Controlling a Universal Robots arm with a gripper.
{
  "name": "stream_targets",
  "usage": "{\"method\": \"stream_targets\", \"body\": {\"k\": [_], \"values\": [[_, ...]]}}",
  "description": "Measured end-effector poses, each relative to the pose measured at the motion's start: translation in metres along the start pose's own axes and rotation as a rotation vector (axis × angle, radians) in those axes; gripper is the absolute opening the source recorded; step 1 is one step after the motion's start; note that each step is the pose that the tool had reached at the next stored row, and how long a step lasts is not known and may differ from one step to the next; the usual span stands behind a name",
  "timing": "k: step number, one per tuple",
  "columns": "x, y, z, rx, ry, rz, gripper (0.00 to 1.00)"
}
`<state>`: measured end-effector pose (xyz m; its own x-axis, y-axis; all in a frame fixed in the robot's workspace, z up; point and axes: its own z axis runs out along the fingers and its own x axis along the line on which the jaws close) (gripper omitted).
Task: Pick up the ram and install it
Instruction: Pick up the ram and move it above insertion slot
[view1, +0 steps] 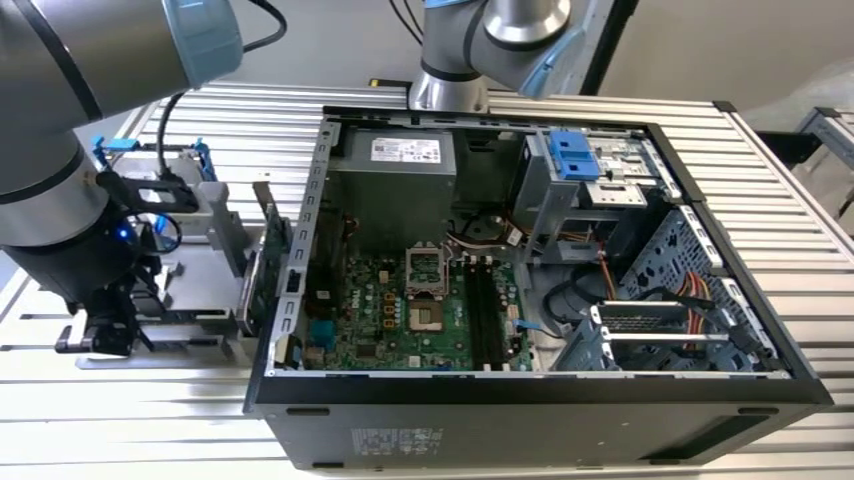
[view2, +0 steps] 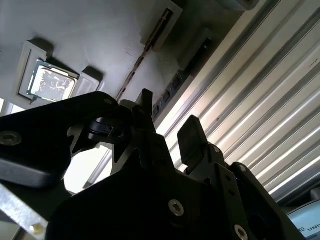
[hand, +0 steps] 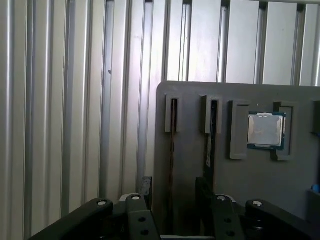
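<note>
The black gripper (view2: 167, 114) is seen close up, its two fingers (view2: 192, 134) held apart with nothing between them. Beyond it a grey tray (view2: 100, 35) is laid on the ribbed metal desk (view2: 260, 100). A square processor chip (view2: 50, 82) is seated in one recess of the tray. In two narrow slots, a thin ram (view2: 142, 55) and a darker second stick (view2: 172, 85) are stood on edge.

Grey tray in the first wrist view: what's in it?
The ram and a second thin board stand on edge in the grey tray's slots; a square chip lies in a recess. The gripper covers part of the tray.
</note>
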<state>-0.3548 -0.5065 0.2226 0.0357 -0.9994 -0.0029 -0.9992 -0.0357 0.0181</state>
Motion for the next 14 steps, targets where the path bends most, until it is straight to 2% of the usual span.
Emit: {"method": "stream_targets", "body": {"k": [14], "values": [[-0.0001,-0.0001,0.0077,0.0,0.0008,0.0,1.0]]}}
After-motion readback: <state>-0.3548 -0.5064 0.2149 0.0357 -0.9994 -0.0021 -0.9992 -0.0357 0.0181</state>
